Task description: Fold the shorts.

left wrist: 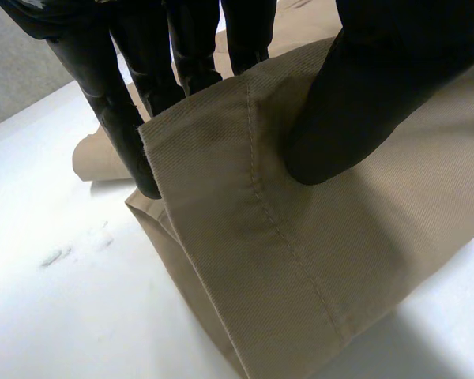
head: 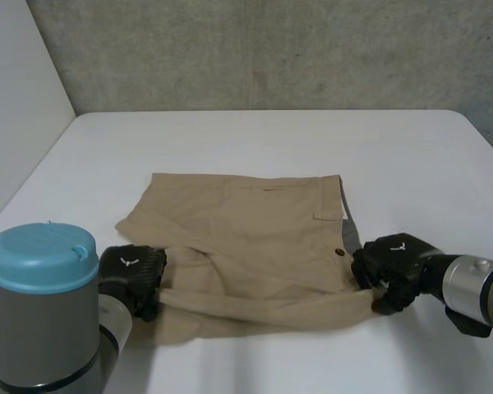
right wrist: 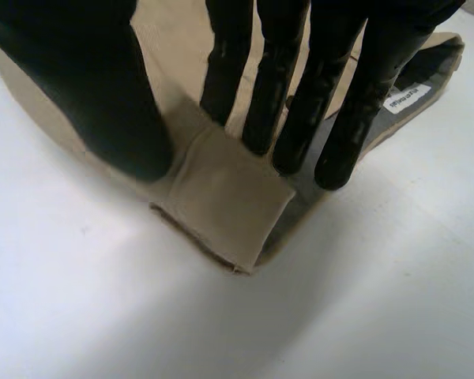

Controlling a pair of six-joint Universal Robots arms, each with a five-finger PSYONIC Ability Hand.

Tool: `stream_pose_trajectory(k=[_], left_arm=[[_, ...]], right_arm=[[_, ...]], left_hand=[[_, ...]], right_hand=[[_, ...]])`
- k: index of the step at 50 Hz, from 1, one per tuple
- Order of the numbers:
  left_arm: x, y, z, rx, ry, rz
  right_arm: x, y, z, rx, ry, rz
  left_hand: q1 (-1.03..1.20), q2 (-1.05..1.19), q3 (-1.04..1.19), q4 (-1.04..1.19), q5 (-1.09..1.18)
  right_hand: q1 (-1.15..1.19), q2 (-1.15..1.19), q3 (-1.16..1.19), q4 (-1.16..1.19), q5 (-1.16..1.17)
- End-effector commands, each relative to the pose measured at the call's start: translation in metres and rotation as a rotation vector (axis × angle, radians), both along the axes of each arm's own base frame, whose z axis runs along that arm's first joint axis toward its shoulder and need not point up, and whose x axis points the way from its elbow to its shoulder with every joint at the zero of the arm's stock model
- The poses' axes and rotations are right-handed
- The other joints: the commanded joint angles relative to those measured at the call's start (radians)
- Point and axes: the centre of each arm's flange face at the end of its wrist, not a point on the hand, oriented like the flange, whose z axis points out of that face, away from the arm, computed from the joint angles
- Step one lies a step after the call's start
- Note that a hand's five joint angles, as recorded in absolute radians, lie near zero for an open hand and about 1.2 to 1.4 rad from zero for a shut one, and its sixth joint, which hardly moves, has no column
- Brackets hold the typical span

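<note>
Looks like a robotics lab or test cell, not a home; plain white tabletop [head: 255, 139] w/ rounded far corners, set vs. a raw grey concrete wall [head: 271, 49] at the back & a blank white panel [head: 16, 98] on the left side; machine arms w/ grey joints, left arm [head: 41, 304] w/ light-blue cap, right arm [head: 476, 291], reach over it; tan shorts [head: 246, 238] lie spread on the tabletop.

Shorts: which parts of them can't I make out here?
- Head view: near left corner of the shorts, behind the left arm.
- Left wrist view: the cloth under the left robot hand, covered by its thumb.
- Right wrist view: the label print, too small to read.
</note>
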Motion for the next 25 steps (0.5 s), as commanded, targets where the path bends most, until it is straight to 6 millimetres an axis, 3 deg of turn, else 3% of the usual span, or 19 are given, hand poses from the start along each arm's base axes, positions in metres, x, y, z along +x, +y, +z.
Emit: stream_pose_trajectory(k=[1,9,17,21,25], left_arm=[[0.001,0.001,0.001,0.004,-0.006,-0.004],[0.013,0.026,0.016,0.083,-0.049,-0.031],[0.018,0.065,0.032,0.230,-0.040,-0.175],[0.018,0.074,0.038,0.278,-0.026,-0.223],[0.016,0.067,0.043,0.254,-0.012,-0.219]], right_arm=[[-0.002,-0.005,-0.002,-0.095,0.046,-0.011],[-0.015,0.013,0.027,-0.172,0.178,0.029],[-0.049,0.054,0.040,0.055,0.348,0.135],[-0.052,0.054,0.047,0.029,0.355,0.150],[-0.050,0.043,0.054,-0.046,0.328,0.134]], left_hand=[[0.249,0.200,0.209,0.199,0.262],[0.249,0.200,0.209,0.199,0.262],[0.249,0.200,0.209,0.199,0.262],[0.249,0.200,0.209,0.199,0.262],[0.249,0.200,0.209,0.199,0.262]], right_hand=[[0.648,0.518,0.543,0.543,0.559],[0.648,0.518,0.543,0.543,0.559],[0.648,0.518,0.543,0.543,0.559],[0.648,0.518,0.543,0.543,0.559],[0.648,0.518,0.543,0.543,0.559]])
